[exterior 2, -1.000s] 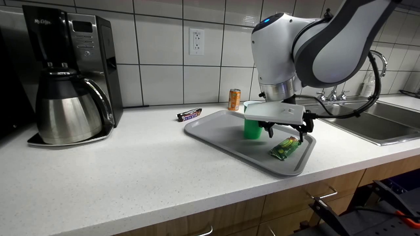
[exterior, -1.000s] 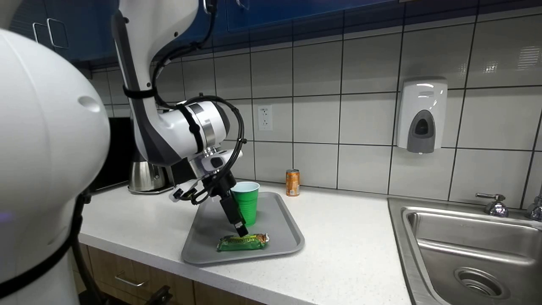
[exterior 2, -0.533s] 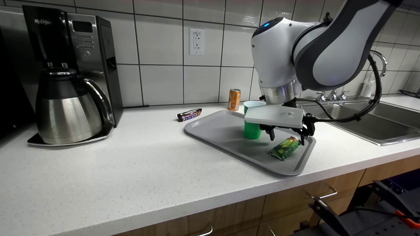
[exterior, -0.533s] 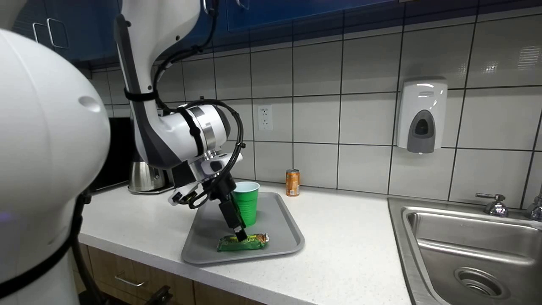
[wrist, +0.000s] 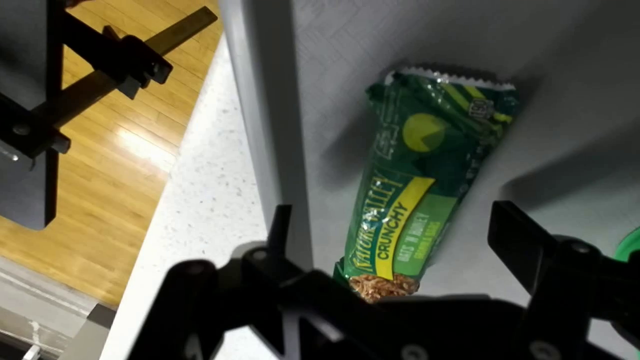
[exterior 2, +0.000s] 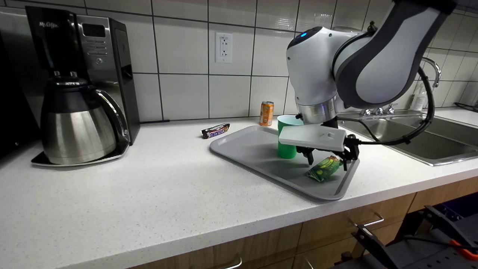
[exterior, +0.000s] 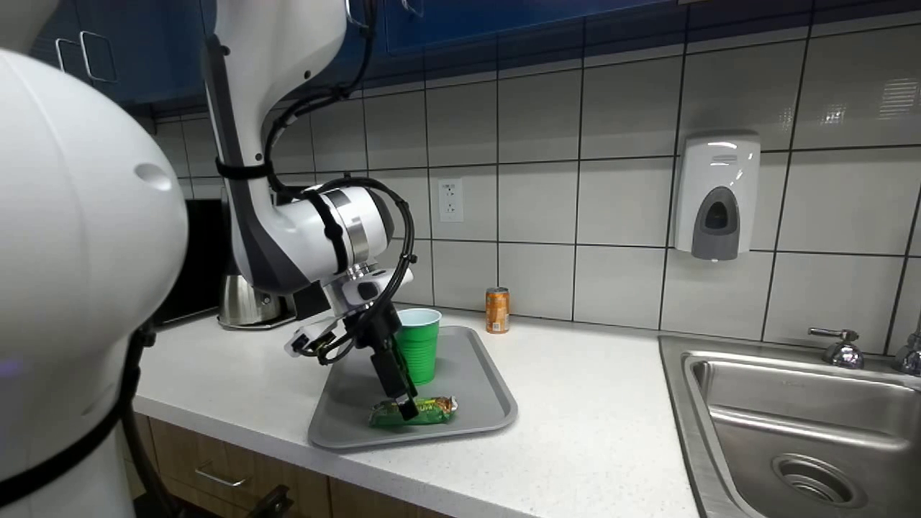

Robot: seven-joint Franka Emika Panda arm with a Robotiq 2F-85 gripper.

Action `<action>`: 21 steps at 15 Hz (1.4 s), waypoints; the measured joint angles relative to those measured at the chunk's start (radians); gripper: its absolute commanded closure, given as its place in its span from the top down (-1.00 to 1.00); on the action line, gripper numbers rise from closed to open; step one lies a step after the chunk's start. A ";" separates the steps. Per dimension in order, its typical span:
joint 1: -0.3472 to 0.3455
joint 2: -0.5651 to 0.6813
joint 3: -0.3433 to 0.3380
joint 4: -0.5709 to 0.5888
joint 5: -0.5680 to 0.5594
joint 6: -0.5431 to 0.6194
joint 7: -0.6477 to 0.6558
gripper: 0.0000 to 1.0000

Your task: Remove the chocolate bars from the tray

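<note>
The green-wrapped granola bar (wrist: 415, 150) lies flat on the grey tray (exterior 2: 254, 149), near the tray's front end. My gripper (wrist: 392, 215) is open just above it. In the wrist view the bar runs between the two spread fingers, with a gap on either side and a wider one on the right. The bar's brown end is partly covered by the gripper body there. An exterior view has the near fingertip (exterior: 408, 410) in front of the green wrapper. A dark-wrapped bar (exterior 2: 216, 130) rests on the counter, off the tray.
A green cup (exterior: 419, 352) stands on the tray right behind the gripper. An orange can (exterior 2: 266, 113) is by the wall. A coffee maker (exterior 2: 112, 67) with a steel carafe and a sink (exterior: 813, 432) flank the tray. The counter's front edge is close.
My gripper has come down over the last second, from above the green bar to around its level. Its fingers have stayed apart, and the bar, tray and cup have not moved.
</note>
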 measured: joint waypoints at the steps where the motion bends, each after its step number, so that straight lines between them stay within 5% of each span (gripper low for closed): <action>1: 0.000 0.003 -0.003 0.000 0.000 0.005 0.002 1.00; 10: 0.000 0.029 -0.019 0.000 0.002 0.084 0.034 1.00; 11: 0.000 0.029 -0.020 0.000 0.002 0.087 0.035 0.50; 12: 0.000 0.029 -0.021 0.000 0.002 0.090 0.037 0.47; 19: 0.000 0.028 -0.023 0.002 0.002 0.132 0.066 -0.62; 21: 0.000 0.028 -0.025 0.002 0.002 0.135 0.068 -0.65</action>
